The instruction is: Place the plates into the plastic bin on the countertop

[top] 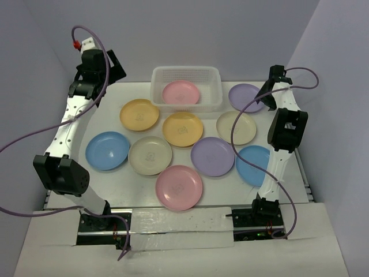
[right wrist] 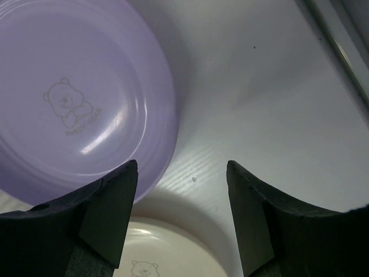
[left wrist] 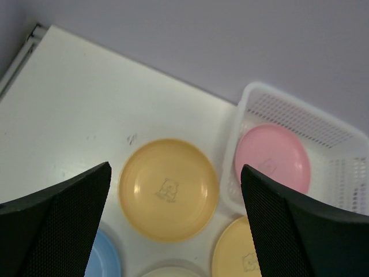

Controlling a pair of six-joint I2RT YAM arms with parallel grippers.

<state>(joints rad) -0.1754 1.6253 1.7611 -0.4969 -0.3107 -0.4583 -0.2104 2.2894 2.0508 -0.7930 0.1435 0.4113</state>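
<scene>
The translucent white plastic bin [top: 186,88] stands at the back centre of the countertop [top: 115,109] and holds one pink plate [top: 180,92]. Several more plates lie on the countertop: two yellow-orange [top: 139,114], two blue [top: 108,150], two cream [top: 150,155], two lavender [top: 213,156] and a pink one [top: 179,187]. My left gripper [top: 106,68] is open and empty, raised at the back left; its wrist view shows a yellow-orange plate [left wrist: 168,188] and the bin [left wrist: 340,173]. My right gripper [top: 268,89] is open and empty, low beside the far lavender plate [right wrist: 75,104].
Pale lavender-grey walls [top: 190,34] close in the back and both sides. A white strip [top: 179,226] runs along the near edge between the arm bases. A cream plate [right wrist: 161,254] lies just under the right gripper's fingers.
</scene>
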